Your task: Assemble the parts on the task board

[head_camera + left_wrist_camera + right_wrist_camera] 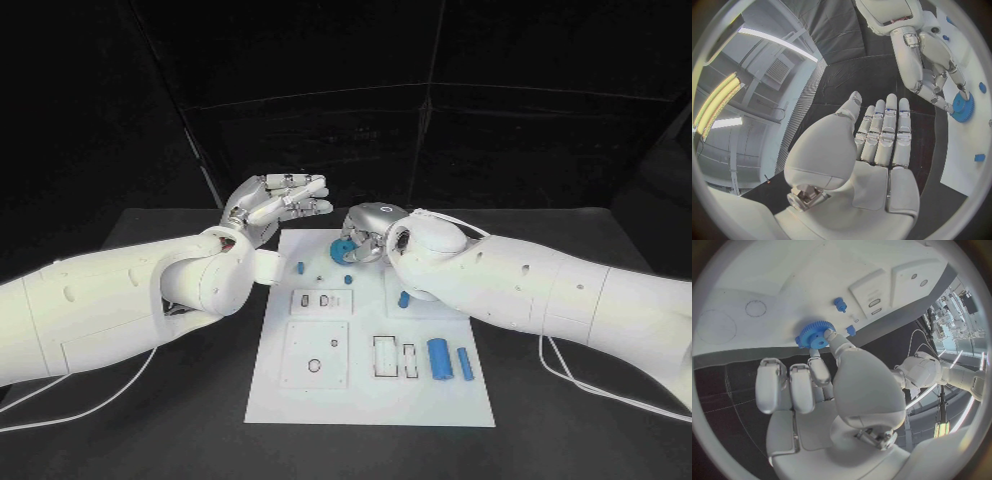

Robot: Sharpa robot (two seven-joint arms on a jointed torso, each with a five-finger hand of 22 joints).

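A black table (144, 420) fills the lower scene, and a long white task board (368, 400) lies in its middle, running away from the robot. Two large white arms reach in over the table, the left arm (101, 300) from one side and the right arm (548, 290) from the other, meeting near the far end of the board. The left hand (277, 205) is raised just off the board's far left corner, palm sideways, fingers straight and side by side, holding nothing; in the left wrist view the same left hand (879, 145) shows flat and empty against the dark backdrop. The right hand (371, 228) is over the far end of the board, and it pinches a blue gear (345, 250) between thumb and a finger. The right wrist view shows this closely: the right hand (826, 385) has its thumb tip on the toothed blue gear (814, 335) while the other fingers curl beside it, and the gear sits at the board surface; whether it rests on the board or is lifted clear cannot be told. The left wrist view also shows the gear (963, 107) at the right hand's fingertips. Nearer the robot, the board carries raised white panels with slots and a round hole, and on its right side lie a thick blue cylinder (440, 359) and, just beside it, a thinner blue pin (466, 363). Small blue pieces lie further up: one (300, 267) left of the gear, and one (404, 299) close under the right arm.
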